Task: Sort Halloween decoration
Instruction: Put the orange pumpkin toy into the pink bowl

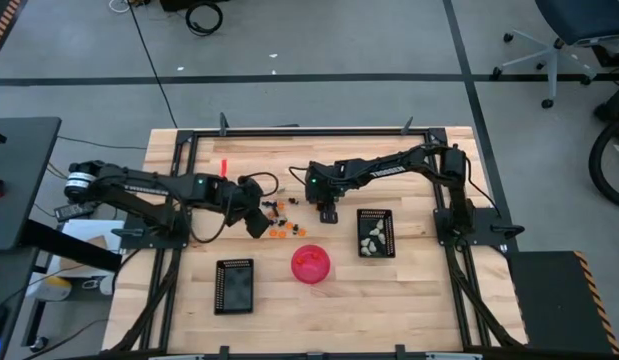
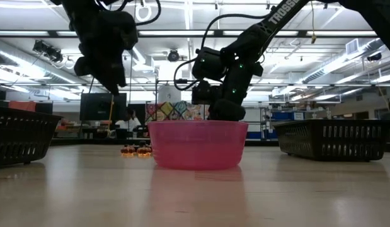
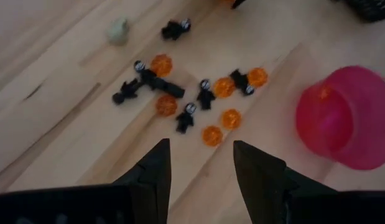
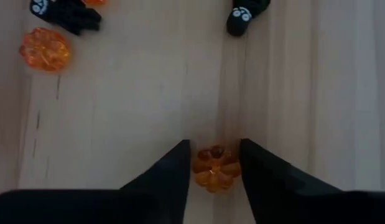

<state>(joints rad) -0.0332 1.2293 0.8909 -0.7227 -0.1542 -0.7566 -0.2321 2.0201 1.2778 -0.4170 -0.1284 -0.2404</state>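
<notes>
My right end effector (image 4: 214, 163) is low on the counter (image 1: 409, 290), and its two fingers are closed around one orange pumpkin piece (image 4: 213, 168). To do this step well, I think I should keep the squeeze steady and lift straight up, because the piece is small and round and may slip. My left end effector (image 3: 201, 163) hangs open above the scattered orange and black pieces (image 3: 192, 99), at the centre of the high view. The pink bowl (image 1: 310, 264) is just below this pile, and the tray with pale pieces (image 1: 375, 233) is at centre right. The room between my arms is narrow.
</notes>
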